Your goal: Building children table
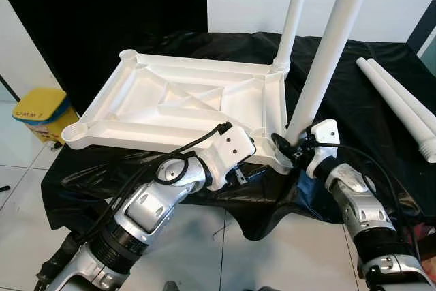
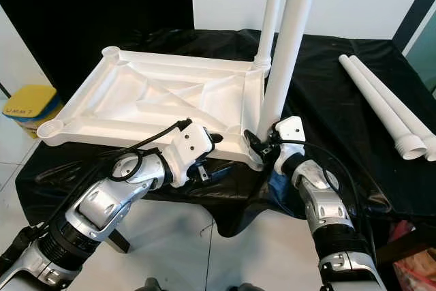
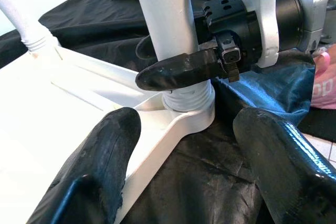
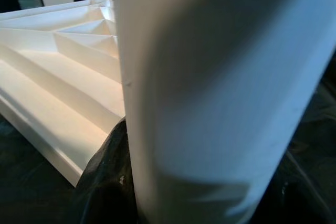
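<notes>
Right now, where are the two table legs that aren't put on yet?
The two loose legs lie side by side on the black cloth at the robot's right, beyond the right gripper and apart from the upside-down tabletop.

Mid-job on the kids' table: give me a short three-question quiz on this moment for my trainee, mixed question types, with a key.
1. True or false: two white plastic tube legs already stand upright in corner sockets of the upside-down white plastic tabletop.
2. How many loose white legs lie on the black cloth to the robot's right? A) none B) two C) four
3. Which gripper clamps the near upright leg low down, just above its socket?

Key
1. True.
2. B.
3. The right gripper; the left gripper sits by the tabletop's near corner, jaws apart, holding nothing.
</notes>
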{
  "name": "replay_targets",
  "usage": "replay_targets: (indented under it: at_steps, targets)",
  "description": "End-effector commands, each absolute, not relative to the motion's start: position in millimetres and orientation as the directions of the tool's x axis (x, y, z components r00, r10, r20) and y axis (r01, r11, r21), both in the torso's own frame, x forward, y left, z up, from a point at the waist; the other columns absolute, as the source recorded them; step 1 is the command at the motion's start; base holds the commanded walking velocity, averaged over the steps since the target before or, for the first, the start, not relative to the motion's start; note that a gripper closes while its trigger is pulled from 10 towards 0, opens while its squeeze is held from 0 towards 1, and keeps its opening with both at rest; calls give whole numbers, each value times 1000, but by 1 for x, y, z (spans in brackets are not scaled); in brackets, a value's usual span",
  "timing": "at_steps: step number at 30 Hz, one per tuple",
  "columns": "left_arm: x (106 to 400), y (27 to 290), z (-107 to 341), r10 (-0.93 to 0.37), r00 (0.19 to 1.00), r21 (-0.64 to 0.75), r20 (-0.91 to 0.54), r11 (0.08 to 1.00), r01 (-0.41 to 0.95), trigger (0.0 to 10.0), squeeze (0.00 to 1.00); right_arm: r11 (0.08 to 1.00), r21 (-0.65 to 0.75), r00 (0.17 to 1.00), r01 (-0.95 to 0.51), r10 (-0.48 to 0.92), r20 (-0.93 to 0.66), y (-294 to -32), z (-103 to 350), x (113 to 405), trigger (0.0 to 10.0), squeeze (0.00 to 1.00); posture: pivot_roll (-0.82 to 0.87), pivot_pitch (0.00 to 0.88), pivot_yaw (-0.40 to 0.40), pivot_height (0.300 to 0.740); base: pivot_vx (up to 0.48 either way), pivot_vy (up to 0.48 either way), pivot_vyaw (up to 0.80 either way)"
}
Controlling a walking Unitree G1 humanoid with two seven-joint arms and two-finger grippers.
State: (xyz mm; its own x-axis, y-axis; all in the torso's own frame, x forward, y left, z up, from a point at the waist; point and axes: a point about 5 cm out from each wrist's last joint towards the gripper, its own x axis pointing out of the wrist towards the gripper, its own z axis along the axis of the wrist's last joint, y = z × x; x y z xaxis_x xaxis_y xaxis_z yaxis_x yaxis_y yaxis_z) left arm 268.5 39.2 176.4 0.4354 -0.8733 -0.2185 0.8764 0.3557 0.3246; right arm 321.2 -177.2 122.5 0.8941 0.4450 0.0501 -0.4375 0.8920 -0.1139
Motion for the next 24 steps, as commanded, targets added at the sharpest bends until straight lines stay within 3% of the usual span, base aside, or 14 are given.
replay_targets:
  at_steps: [1, 3, 4, 13, 15, 17, 18, 24]
  targets:
    - [268, 41, 176, -890, 387, 323, -241, 302, 897, 10000, 0, 904, -95, 909, -416, 416, -19, -183, 108, 318, 0, 0, 3, 12, -27, 740, 0, 0, 0]
    - [268, 41, 175, -890, 386, 324, -242, 301, 897, 10000, 0, 909, -85, 913, -408, 408, -19, -183, 107, 319, 0, 0, 2, 12, -27, 740, 0, 0, 0]
    - [268, 41, 175, -890, 386, 324, -244, 300, 897, 10000, 0, 926, -64, 928, -373, 373, -13, -183, 106, 320, 10000, 0, 3, 13, -26, 740, 0, 0, 0]
    - [265, 44, 173, -888, 388, 317, -248, 304, 898, 10000, 0, 998, 29, 998, -50, 51, -41, -176, 96, 322, 10000, 0, 8, 18, -34, 740, 0, 0, 0]
    - [263, 44, 171, -887, 389, 311, -249, 307, 899, 10000, 0, 994, 59, 995, 97, -95, -44, -169, 93, 318, 10000, 0, 16, 31, -49, 740, 0, 0, 0]
    - [263, 44, 171, -887, 389, 311, -249, 307, 899, 10000, 0, 994, 59, 995, 97, -95, -44, -169, 93, 318, 10000, 0, 16, 31, -49, 740, 0, 0, 0]
    - [260, 43, 169, -887, 388, 302, -251, 310, 902, 10000, 0, 968, 105, 974, 226, -223, -36, -158, 91, 313, 10000, 0, 23, 40, -55, 740, 0, 0, 0]
    - [258, 43, 168, -887, 388, 295, -251, 312, 903, 10000, 0, 967, 132, 976, 219, -217, -27, -147, 93, 312, 10000, 0, 23, 44, -53, 740, 0, 0, 0]
